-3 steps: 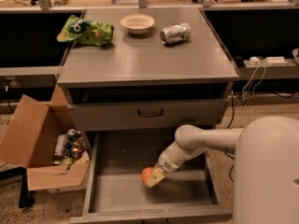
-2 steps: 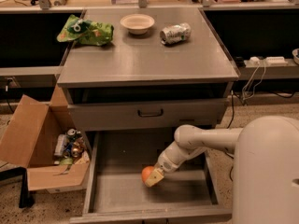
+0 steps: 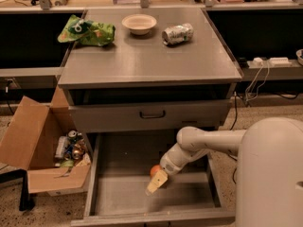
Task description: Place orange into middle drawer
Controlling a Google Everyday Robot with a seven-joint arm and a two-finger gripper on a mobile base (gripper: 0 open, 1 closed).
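The orange [image 3: 154, 170] lies low inside the open middle drawer [image 3: 118, 195], near the middle of its flat grey tray; only its upper part shows. My gripper [image 3: 155, 182] reaches down into the drawer from the right and sits right in front of the orange, covering its lower side. I cannot tell whether the gripper is touching the orange. My white arm [image 3: 203, 143] bends over the drawer's right wall.
The closed drawer front with a dark handle [image 3: 152, 114] sits just above. On the cabinet top are a cream bowl [image 3: 139, 23], a crushed silver can [image 3: 178, 33] and a green bag [image 3: 87, 31]. An open cardboard box [image 3: 42, 150] stands at the left.
The gripper has opened wide. The orange now shows just above and behind it instead of at its tip.
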